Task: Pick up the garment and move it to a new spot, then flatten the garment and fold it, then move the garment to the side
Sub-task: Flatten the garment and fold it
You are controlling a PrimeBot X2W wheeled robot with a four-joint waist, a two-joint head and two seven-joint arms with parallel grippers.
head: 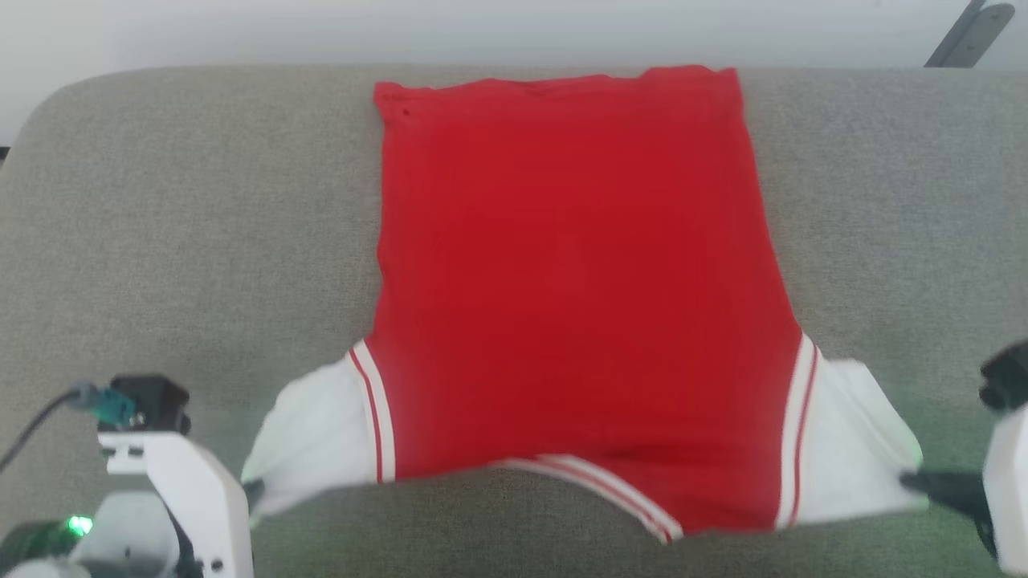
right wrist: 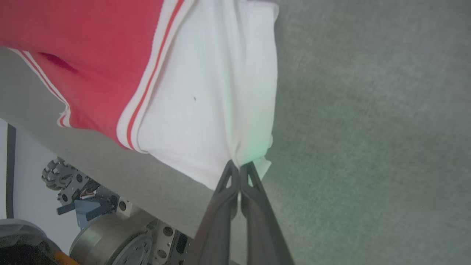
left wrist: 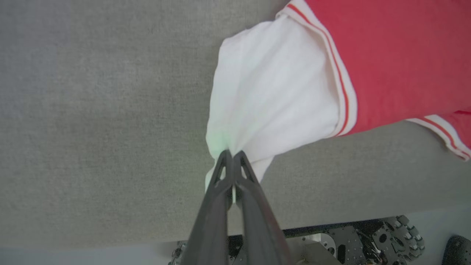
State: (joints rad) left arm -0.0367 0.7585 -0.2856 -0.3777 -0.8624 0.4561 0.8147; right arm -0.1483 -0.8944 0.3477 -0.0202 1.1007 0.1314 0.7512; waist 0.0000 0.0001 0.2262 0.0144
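Observation:
The red garment lies spread flat on the grey cushion, with white panels and striped bands along its near edge. My left gripper is shut on the tip of the left white panel, the fabric bunched between the fingertips. At the lower right, my right gripper is shut on the outer corner of the right white panel, pinched at the fingertips. Both panels are pulled taut outward.
The cushion's front edge runs just below the garment. Beyond it the wrist views show the robot's base and wheels. A pale wall lies behind the cushion.

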